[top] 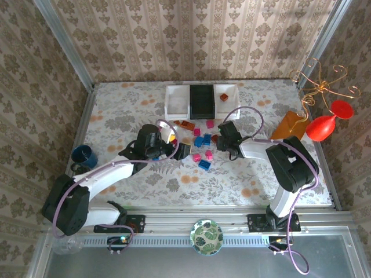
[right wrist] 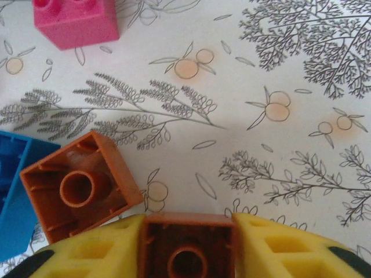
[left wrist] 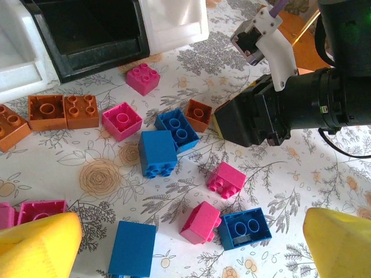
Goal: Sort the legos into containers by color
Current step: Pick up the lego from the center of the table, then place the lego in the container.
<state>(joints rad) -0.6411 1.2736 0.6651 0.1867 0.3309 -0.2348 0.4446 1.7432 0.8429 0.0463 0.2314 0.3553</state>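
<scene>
Right claw [right wrist: 188,255] is pinching a brown brick [right wrist: 186,238] between its yellow pads, so the pickup is happening. Second brown brick [right wrist: 78,194] is sitting just left of it. Left claw [left wrist: 191,246] is hanging spread wide. Next, I'm guessing: lifting clear, then carrying to the white tray [top: 233,110] ahead, which is holding a brown one.

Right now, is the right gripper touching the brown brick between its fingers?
Touching. Right wrist view: the right gripper has both fingers flush against the brown brick, no gap.
</scene>
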